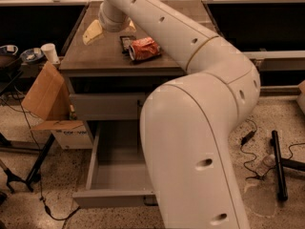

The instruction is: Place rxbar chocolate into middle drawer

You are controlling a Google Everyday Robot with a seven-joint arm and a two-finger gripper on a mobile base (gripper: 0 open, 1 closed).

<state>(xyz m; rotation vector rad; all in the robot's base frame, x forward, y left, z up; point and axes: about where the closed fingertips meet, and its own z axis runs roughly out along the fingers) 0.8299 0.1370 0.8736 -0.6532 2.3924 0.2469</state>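
The rxbar chocolate (126,43) lies flat in its black wrapper on the brown cabinet top (90,58), touching the left end of a crushed orange can (144,48). My gripper (111,34) hangs over the cabinet top just left of and behind the bar, its cream fingers (93,32) spread open and empty. The middle drawer (114,175) is pulled out below, its grey tray bare. My white arm hides the drawer's right side. The closed drawer front (107,106) sits above it.
A cardboard box (45,92) leans against the cabinet's left side. A white cup (49,52) and bowls (21,55) stand on a side table to the left. Cables and a black stand (279,166) lie on the floor to the right.
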